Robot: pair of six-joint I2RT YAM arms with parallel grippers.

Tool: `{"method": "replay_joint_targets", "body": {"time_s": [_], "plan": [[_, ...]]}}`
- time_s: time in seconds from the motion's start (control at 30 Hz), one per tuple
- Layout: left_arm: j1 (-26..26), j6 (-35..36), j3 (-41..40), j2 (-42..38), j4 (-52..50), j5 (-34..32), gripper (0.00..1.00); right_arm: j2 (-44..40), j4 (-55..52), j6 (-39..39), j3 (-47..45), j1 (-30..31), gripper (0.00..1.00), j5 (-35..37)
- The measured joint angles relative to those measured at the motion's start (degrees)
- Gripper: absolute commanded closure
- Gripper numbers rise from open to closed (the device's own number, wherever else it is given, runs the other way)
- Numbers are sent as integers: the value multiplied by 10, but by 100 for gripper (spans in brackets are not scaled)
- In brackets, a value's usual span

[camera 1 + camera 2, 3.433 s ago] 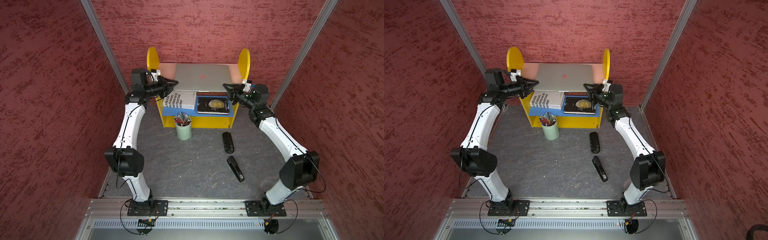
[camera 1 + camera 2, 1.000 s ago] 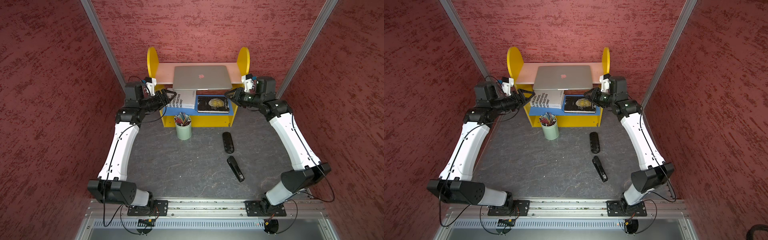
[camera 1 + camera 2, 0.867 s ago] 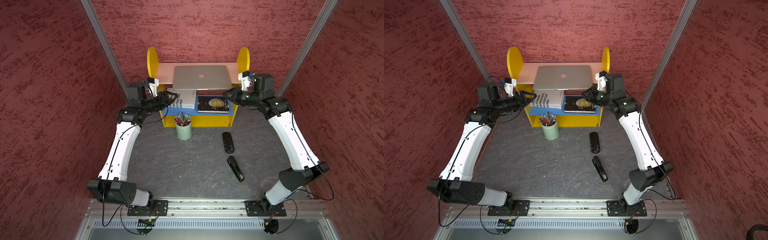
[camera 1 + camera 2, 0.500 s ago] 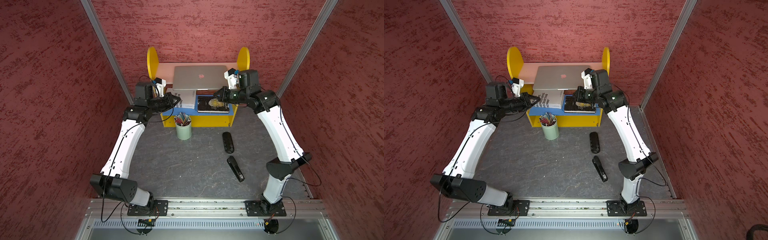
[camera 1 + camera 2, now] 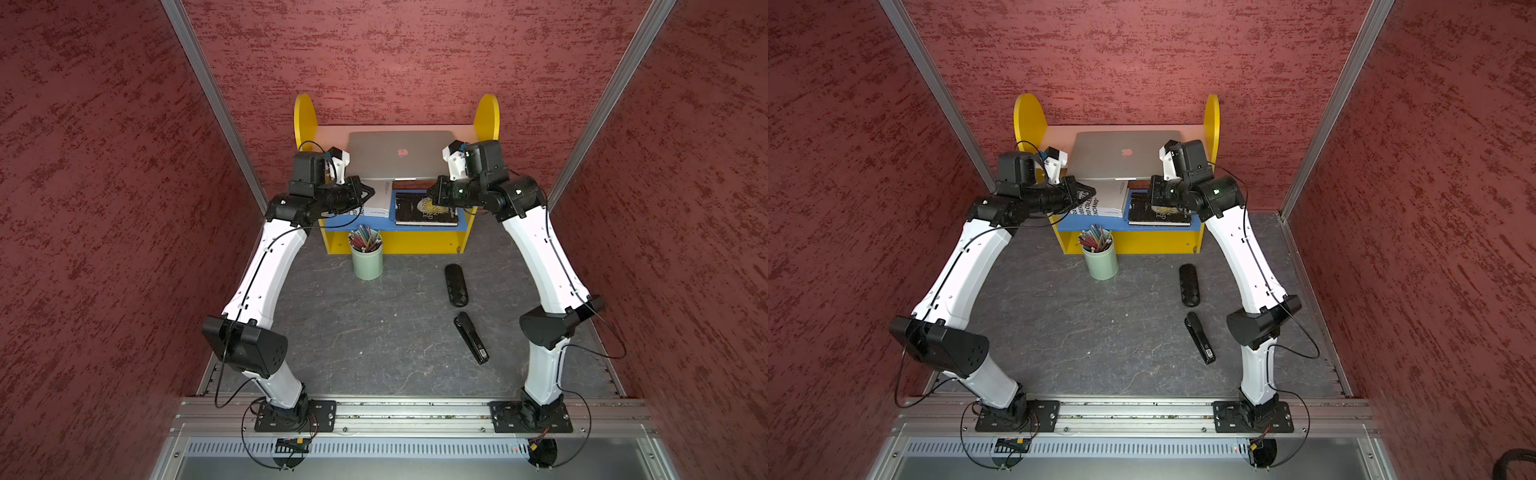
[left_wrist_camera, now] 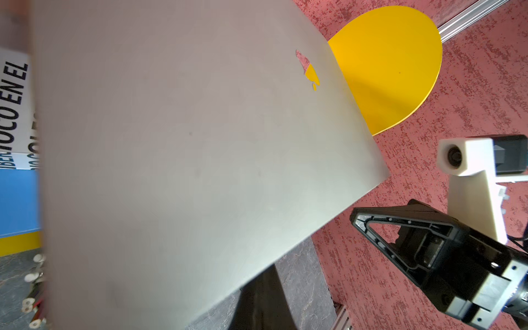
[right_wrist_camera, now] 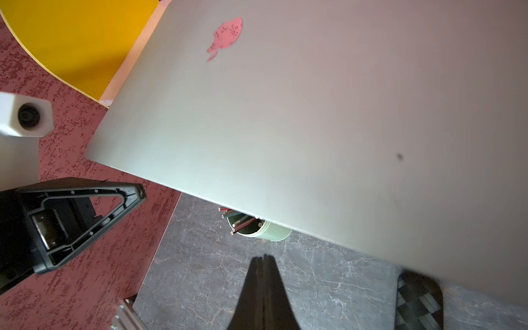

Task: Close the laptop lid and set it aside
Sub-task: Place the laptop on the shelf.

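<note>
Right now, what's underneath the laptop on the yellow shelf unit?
The laptop lies closed on the pink top shelf. Below its front edge, a white book and black book show; their rear parts are covered.

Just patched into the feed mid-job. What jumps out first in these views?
The closed silver laptop lies logo-up on top of the yellow rack at the back. The left gripper and right gripper, both shut, sit near its front corners, over the books on the blue shelf.
</note>
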Motion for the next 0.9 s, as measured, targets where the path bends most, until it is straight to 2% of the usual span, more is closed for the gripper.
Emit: {"method": "replay_joint_targets", "body": {"time_s": [0.3,0.9], "plan": [[-2,8,65,51,-28,-3,100,36,-1,-11,25,-3,100,9],[-2,17,141,115,-52,-7,100,83,7,-15,66,-19,100,9]]}}
